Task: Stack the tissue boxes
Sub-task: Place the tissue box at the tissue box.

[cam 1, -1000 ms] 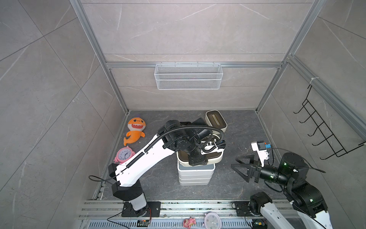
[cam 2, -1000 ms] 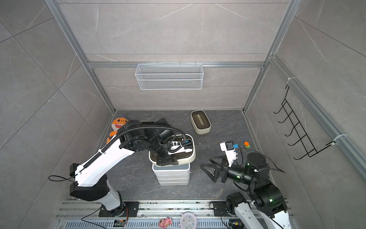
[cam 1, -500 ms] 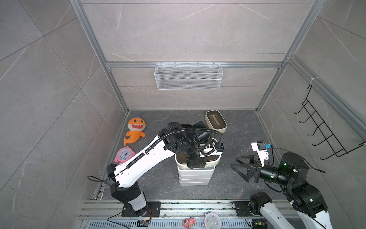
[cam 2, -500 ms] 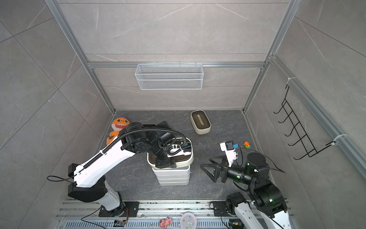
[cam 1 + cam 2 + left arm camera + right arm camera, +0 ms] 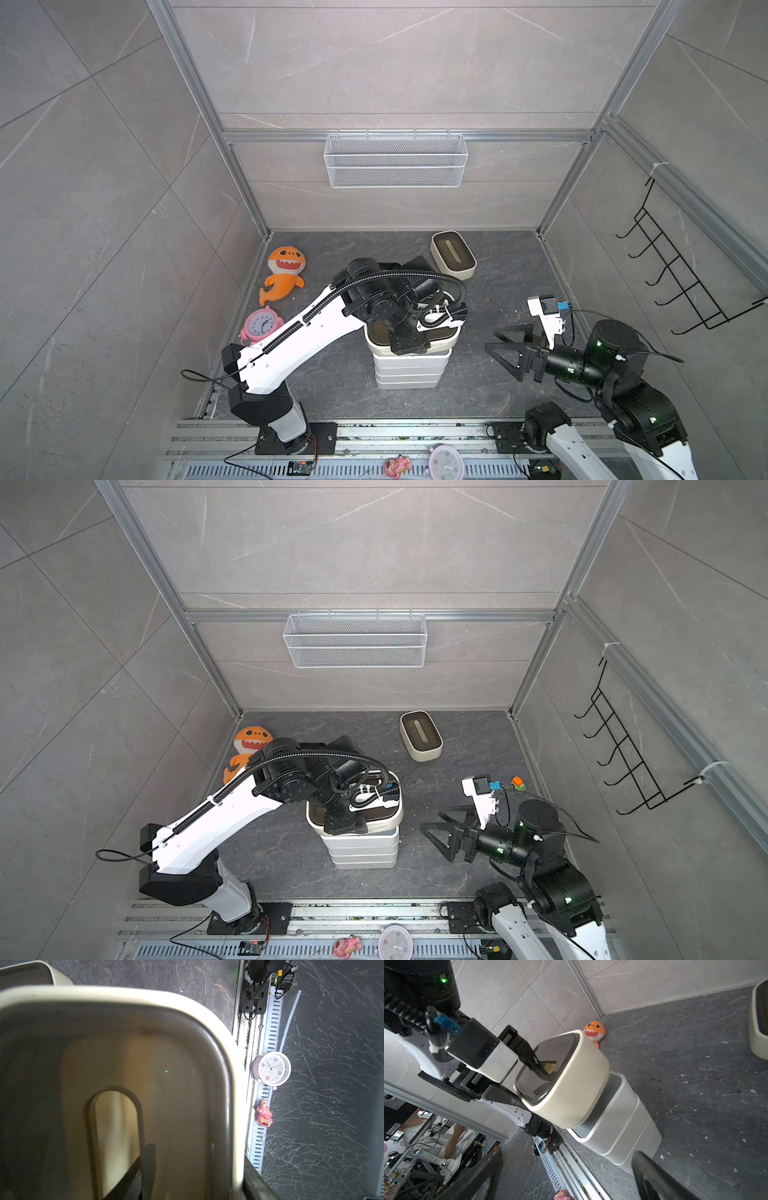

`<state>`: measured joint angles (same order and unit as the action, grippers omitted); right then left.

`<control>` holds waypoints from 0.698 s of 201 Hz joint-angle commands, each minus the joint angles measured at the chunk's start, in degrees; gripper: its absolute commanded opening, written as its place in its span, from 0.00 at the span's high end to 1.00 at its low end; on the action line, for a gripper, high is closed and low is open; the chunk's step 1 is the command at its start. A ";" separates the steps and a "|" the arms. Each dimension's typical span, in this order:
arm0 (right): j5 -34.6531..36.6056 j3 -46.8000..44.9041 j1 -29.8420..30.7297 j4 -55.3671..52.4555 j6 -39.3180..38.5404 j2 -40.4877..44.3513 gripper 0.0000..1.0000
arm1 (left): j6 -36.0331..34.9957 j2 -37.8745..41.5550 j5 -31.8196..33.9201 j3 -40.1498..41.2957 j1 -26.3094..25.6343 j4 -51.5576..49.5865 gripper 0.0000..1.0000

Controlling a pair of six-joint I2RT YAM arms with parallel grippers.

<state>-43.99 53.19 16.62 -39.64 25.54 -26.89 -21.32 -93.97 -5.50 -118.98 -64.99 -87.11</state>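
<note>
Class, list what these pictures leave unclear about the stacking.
Lower lids in the white stack: hidden by boxes above, top and right wrist views.
Whether the held cream box touches the stack: the box hides its own underside in both top views; right wrist angle unclear.
Far cream box: cut off by the right wrist view's edge.

Cream box (image 5: pixel 235 1105) clamped between fingers (image 5: pixel 256 1182), one inside lid slot (image 5: pixel 116 1126)
</note>
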 commanded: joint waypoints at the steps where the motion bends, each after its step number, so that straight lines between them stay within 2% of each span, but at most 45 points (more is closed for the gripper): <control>1: -0.40 -0.37 -0.02 1.98 0.39 -0.26 0.01 | -0.52 2.75 0.37 0.17 -0.22 -14.75 0.50; 140: -0.14 -1.24 -0.02 2.09 0.65 0.70 0.01 | -0.99 0.90 -1.41 0.01 -0.37 -14.49 0.49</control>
<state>-43.99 52.69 16.62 -38.79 25.96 -26.92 -21.47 -94.00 -6.17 -117.60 -65.01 -87.15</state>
